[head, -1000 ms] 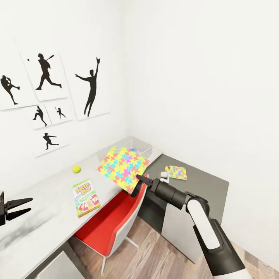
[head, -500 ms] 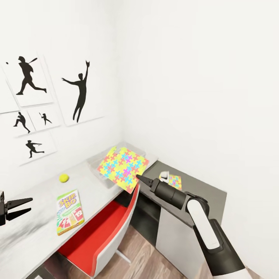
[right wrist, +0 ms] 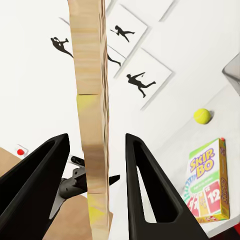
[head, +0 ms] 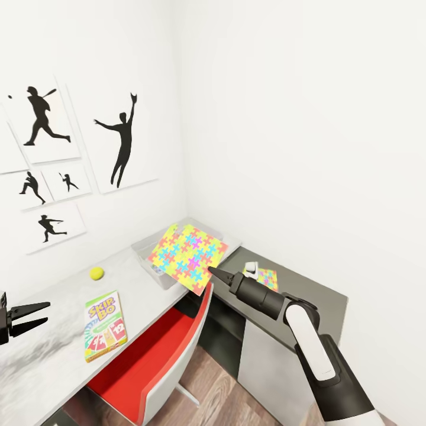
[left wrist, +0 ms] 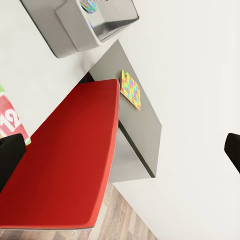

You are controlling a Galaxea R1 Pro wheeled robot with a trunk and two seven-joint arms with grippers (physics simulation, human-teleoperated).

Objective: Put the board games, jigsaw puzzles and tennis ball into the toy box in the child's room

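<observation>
Puzzle (head: 187, 257) clamped in our right gripper (head: 210, 273), in front of the toy box (head: 155, 255).
Our left gripper (head: 26, 316) hangs apart over the table (head: 59, 331).

- Over the last second my head camera swung, so the black silhouette wall posters (head: 123, 142) and the white worktop (head: 65, 296) now sit further left in the head view.
- The yellow-green tennis ball (head: 96, 273) and the green Skip-Bo card game box (head: 104, 325) slid left with that swing; they have not moved on the worktop.
- My right gripper (head: 208, 273) has kept the multicoloured jigsaw puzzle board (head: 188, 257) in front of the clear plastic toy box (head: 144, 245), barely shifting.
- In the last half second almost nothing changed.
</observation>
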